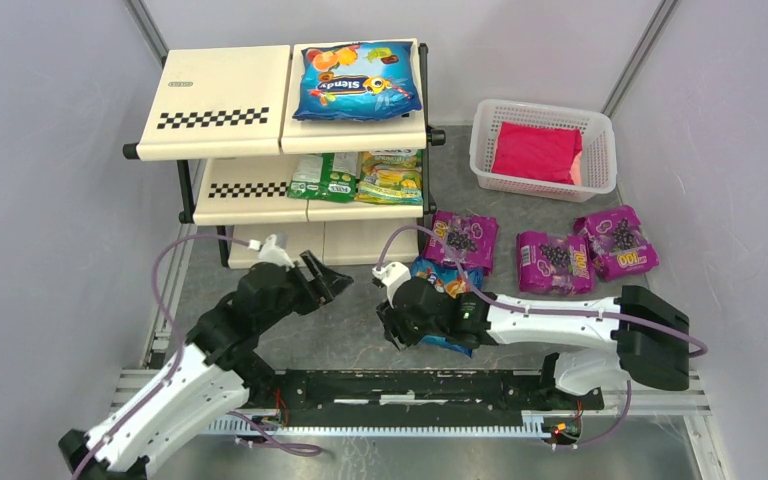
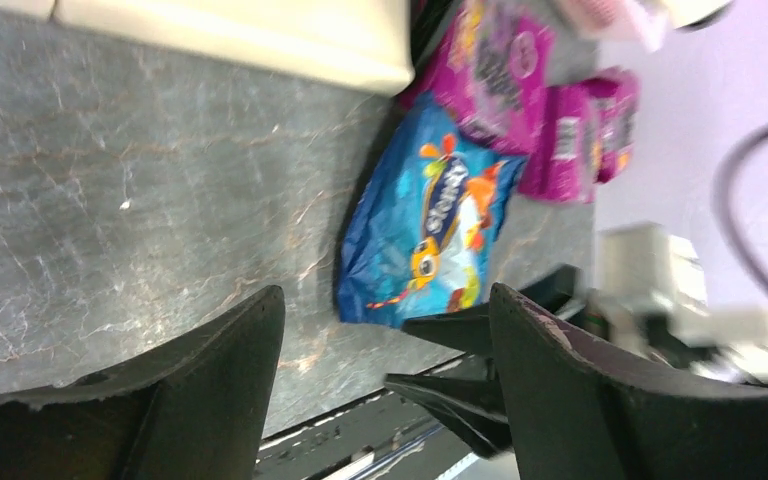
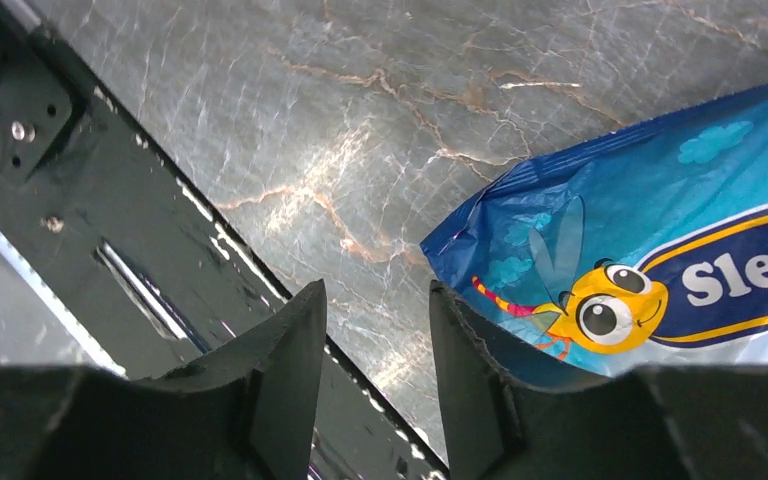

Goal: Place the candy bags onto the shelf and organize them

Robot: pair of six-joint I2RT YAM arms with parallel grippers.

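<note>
The shelf (image 1: 215,100) stands at the back left. One blue candy bag (image 1: 358,80) lies on its top tier, and two green-yellow bags (image 1: 360,176) lie on the middle tier. Three purple bags (image 1: 465,240) (image 1: 553,262) (image 1: 617,242) lie on the table to the right. The second blue bag (image 1: 438,277) lies flat under my right wrist. My right gripper (image 1: 395,330) is open with a narrow gap and empty. The bag's corner (image 3: 600,250) lies just outside one finger. My left gripper (image 1: 332,278) is wide open and empty, and points at that bag (image 2: 420,230) from the left.
A white mesh basket (image 1: 540,105) holding a red packet (image 1: 535,150) stands at the back right. The black base rail (image 1: 410,385) runs along the near edge. The shelf's bottom panel (image 2: 240,35) is close in front of my left gripper. Grey walls enclose both sides.
</note>
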